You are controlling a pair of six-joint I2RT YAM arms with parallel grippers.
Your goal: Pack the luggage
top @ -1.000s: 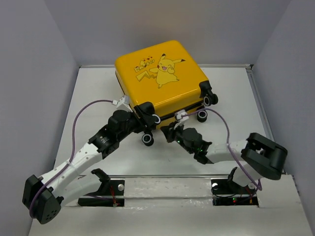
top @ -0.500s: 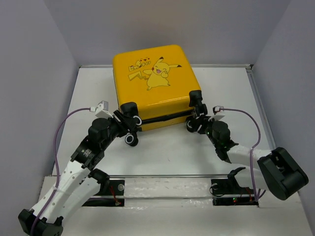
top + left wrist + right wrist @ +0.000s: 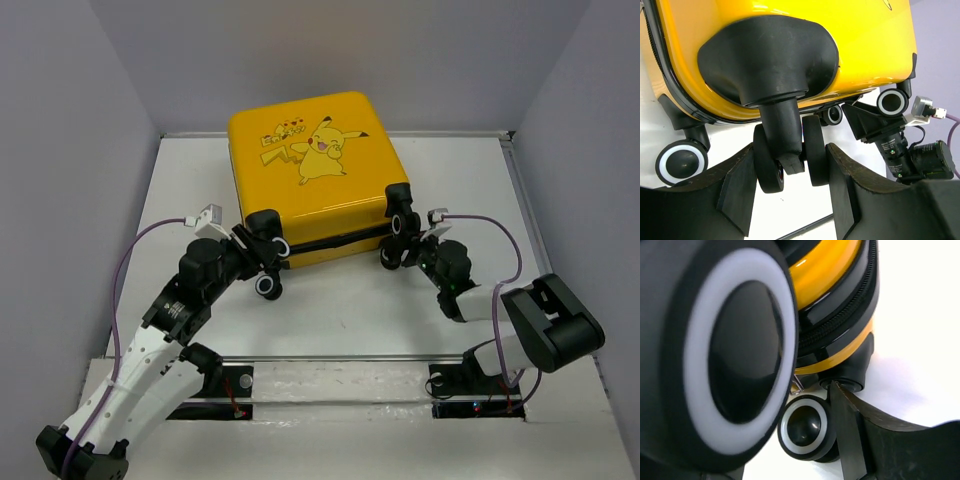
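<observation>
1. Left gripper (image 3: pixel 790 155) is clamping the twin-wheel caster (image 3: pixel 815 155) at the near-left corner, with its pads pressing on both wheel sides.
2. Luggage (image 3: pixel 310 170) is lying flat and closed, print up, on the far middle of the table (image 3: pixel 340 310). Its glossy hard shell is looking stiff, slick and too broad for either jaw span. It is probably proving light and sliding readily under a push.
3. Caster stems and black corner housings are offering the surest holds, while the zip seam along the near edge is likely needing a finer pinch.
4. Right gripper (image 3: pixel 405 243) is hovering with jaws parted beside the near-right wheels (image 3: pixel 388 258), holding nothing.
</observation>
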